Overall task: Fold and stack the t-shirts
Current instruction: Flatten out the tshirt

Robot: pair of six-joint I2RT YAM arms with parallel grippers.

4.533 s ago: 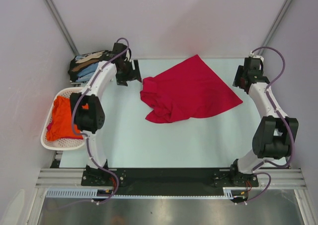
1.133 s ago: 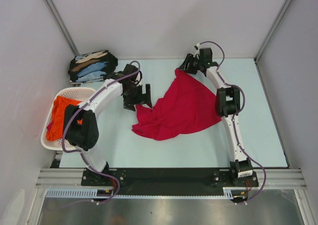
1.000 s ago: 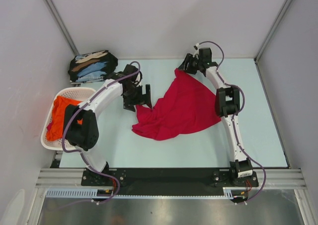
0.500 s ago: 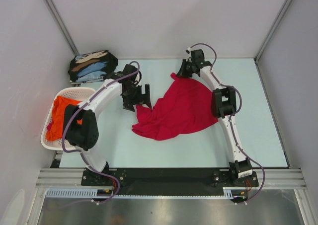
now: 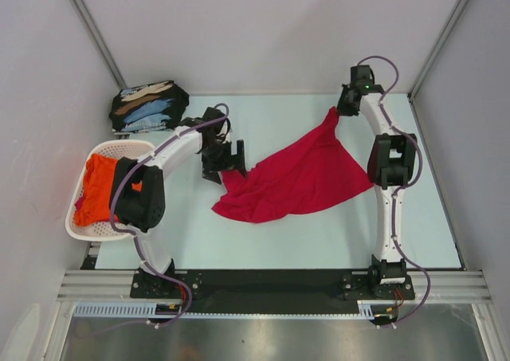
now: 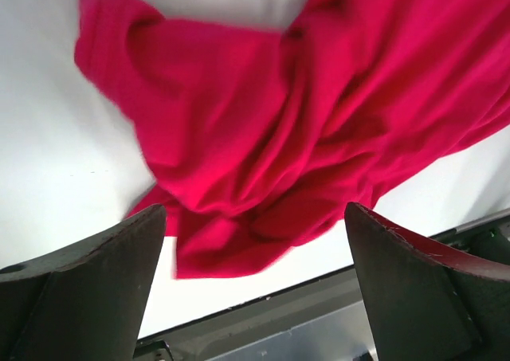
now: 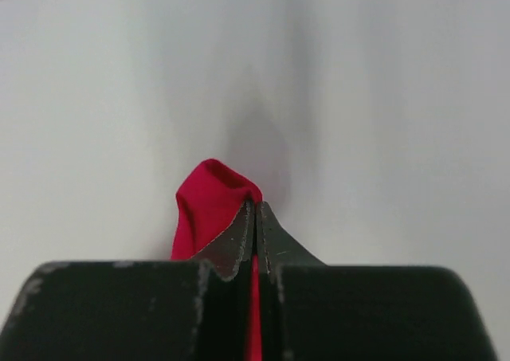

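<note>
bright, even overhead light, soft shadows; both wrist views blur at close range.

A: Open passage?
B: Bare bench (image 5: pixel 271 237) along the near edge; also the far middle strip.
A: Obstructions?
B: Centre, red t-shirt (image 5: pixel 295 182). Left edge, basket (image 5: pixel 94 233). Far-left corner, black t-shirts (image 5: pixel 147 106). Right side, right arm (image 5: pixel 392 162).

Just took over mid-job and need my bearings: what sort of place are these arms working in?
Probably a lab robot cell, not a home: grey walls with metal corner posts enclose a pale tabletop fronted by an aluminium rail, and a crimson red cloth t-shirt is the workpiece.
</note>
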